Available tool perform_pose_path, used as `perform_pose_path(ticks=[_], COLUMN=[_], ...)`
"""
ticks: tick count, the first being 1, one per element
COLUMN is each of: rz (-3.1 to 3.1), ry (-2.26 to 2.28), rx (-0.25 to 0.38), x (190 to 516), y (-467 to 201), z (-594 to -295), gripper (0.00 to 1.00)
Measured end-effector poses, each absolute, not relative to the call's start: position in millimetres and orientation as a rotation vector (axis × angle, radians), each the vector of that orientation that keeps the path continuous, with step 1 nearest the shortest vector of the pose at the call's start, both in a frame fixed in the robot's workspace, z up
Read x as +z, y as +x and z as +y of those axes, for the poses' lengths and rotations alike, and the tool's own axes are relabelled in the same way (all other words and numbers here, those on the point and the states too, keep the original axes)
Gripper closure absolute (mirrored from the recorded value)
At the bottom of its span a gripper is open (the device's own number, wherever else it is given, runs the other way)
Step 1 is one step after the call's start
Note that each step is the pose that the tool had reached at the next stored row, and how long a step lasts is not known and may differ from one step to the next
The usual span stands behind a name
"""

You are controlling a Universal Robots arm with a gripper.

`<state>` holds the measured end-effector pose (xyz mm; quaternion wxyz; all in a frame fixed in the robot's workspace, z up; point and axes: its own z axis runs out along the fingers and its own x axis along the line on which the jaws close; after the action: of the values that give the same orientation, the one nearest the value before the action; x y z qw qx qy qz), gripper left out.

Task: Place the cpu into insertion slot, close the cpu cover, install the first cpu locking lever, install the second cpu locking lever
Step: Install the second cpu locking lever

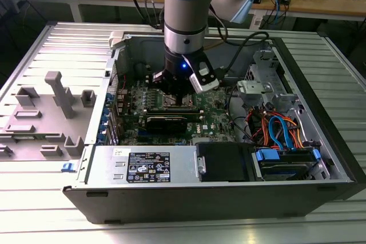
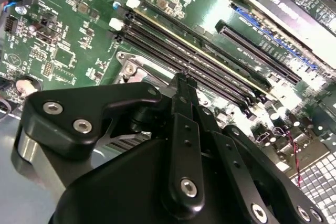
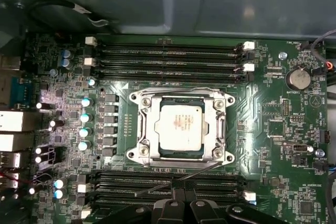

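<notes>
The fingers [image 3: 182,203] are pressed together, their tips at a thin metal locking lever [image 3: 178,178] that lies slanted along the socket's 6 o'clock edge in the first wrist view. The cpu [image 3: 181,128] sits flat in the insertion slot [image 3: 223,129], with the cpu cover [image 3: 148,128] closed around it. Memory slots [image 3: 168,56] run along the green motherboard [image 3: 273,129] at 12 o'clock. In the exterior view, the arm [image 1: 184,27] reaches down into the open computer case [image 1: 320,124] on the desk [image 1: 34,158].

Silver-grey arm [image 1: 184,27], pale-blue joint caps

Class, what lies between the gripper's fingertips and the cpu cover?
In the first wrist view, a thin locking lever crosses memory slots between the gripper and cpu cover.
</notes>
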<state>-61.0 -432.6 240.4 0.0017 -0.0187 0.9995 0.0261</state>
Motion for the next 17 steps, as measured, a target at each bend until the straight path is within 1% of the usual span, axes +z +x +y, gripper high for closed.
perform_pose_path(ticks=[3,17], rz=[3.135,3.135], ry=[-0.059,-0.058], rx=[0.113,0.115], x=[240.1,240.1], y=[-64.5,-64.6], z=[-436.5,-438.7], gripper=[0.89,0.89])
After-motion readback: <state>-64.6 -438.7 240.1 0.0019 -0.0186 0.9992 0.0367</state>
